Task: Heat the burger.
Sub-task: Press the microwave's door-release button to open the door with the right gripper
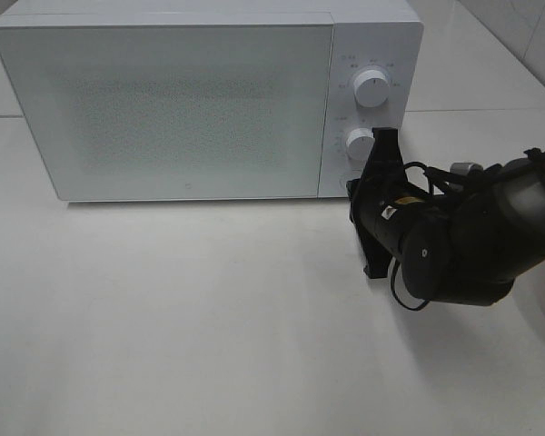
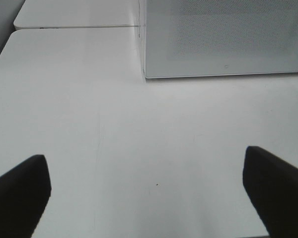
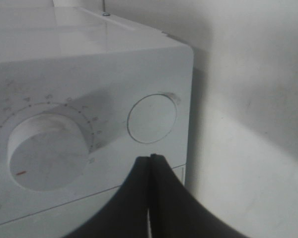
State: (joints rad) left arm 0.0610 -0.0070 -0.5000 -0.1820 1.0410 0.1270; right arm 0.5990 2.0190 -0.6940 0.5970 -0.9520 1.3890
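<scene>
Now right gripper (image 3: pixel 151 157) clenched, empty, tip near round button (image 3: pixel 152 118) on microwave (image 1: pixel 163 100); left gripper (image 2: pixel 145 163) spread wide over table (image 2: pixel 114 124).

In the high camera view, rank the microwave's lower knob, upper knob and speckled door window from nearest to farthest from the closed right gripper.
The right gripper sits low against the white control panel.
1. Lower round white knob: just above the fingertips, on that panel.
2. Upper round white knob: higher on the same panel.
3. Speckled grey door window: well off to the left.
</scene>
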